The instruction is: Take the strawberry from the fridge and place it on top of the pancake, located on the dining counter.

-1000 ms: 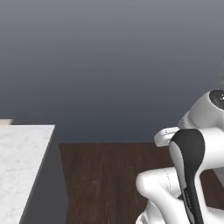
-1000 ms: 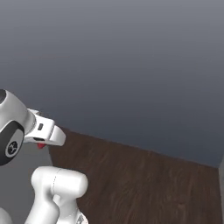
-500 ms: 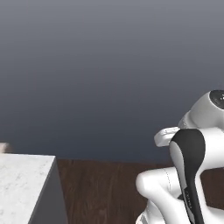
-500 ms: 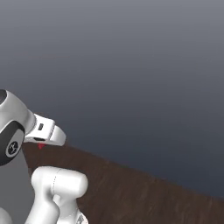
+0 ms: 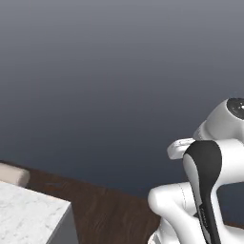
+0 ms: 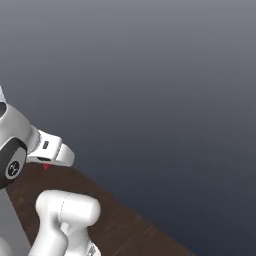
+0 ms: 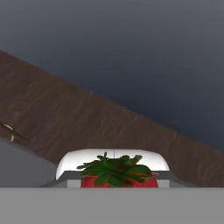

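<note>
Your gripper [image 7: 116, 186] is clenched on the strawberry [image 7: 117, 174]. In the hand view you see the fruit at the bottom centre of the frame, its green leafy cap spread over the red flesh, tucked low against the grey band so the fingertips themselves are hard to make out. Behind it a strip of dark wood floor [image 7: 87, 122] runs diagonally from the upper left down to the lower right, with a plain dark grey wall [image 7: 144, 52] above it.

In the right base view you find the hand at the left edge, about mid-height. A tiny red speck of the strawberry [image 6: 46, 167] peeks out just under the white hand, above the brown floor [image 6: 125, 230] that slopes across the lower part of the frame.

In the left base view the arm [image 5: 205, 190] bulks up in the lower right. The corner of the counter [image 5: 26, 217], white and marbled, sits in the lower left, and a pale rounded thing [image 5: 12, 175] shows at the left edge just behind it; you cannot tell what it is. The counter is well apart from the arm, with wood floor between them.
</note>
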